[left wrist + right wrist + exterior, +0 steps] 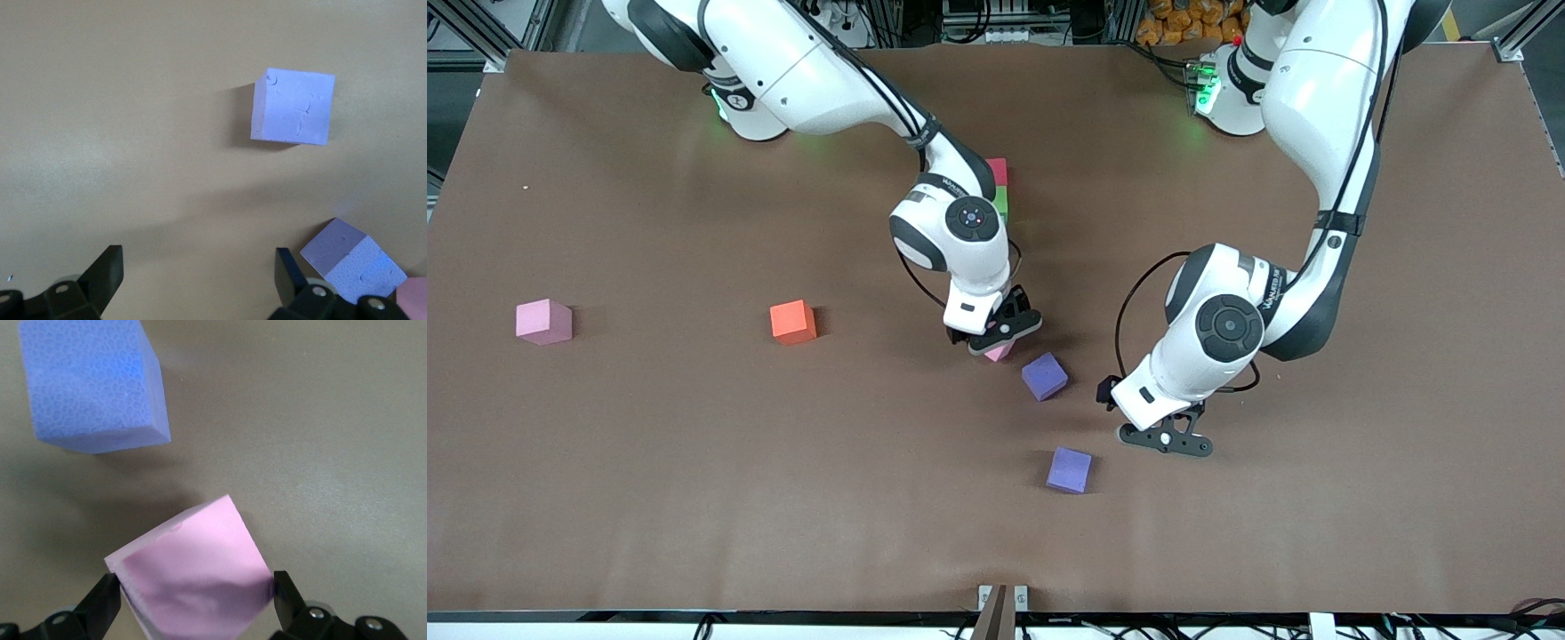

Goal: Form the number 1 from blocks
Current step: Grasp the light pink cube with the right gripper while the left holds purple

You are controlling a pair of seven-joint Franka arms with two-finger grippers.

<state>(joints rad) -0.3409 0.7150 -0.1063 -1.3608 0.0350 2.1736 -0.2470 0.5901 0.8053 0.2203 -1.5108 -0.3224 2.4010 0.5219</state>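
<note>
Item one, as I logged it from my station: the brown desk (pixel 649 498) filled the front view, both arm bases along its top edge. Item two: the right hand (pixel 1000 338), at centre frame, was low over the desk and open above a pink block (pixel 999 352); the right wrist view showed its fingers (pixel 100 603) spread to two sides of that tilted pink block (pixel 197 577). Item three: a purple block (pixel 1044 376) lay just beside the pink one, slightly lower in the frame, and filled the upper left of the right wrist view (pixel 93 383). Item four: a second purple block (pixel 1069 469) sat lower centre, well apart from the first. Item five: the left hand (pixel 1167 442), lower right of centre, hung above bare desk with its fingers (pixel 107 273) spread and nothing between them; its wrist view took in both purple blocks (pixel 292 107) (pixel 350 263). Item six: a red block (pixel 998 170) touched a green block (pixel 1001 203) at upper centre, both partly hidden by the right arm. Item seven: an orange block (pixel 792 321) at left of centre. Item eight: another pink block (pixel 543 321) toward the left edge, well apart from the orange one.
</note>
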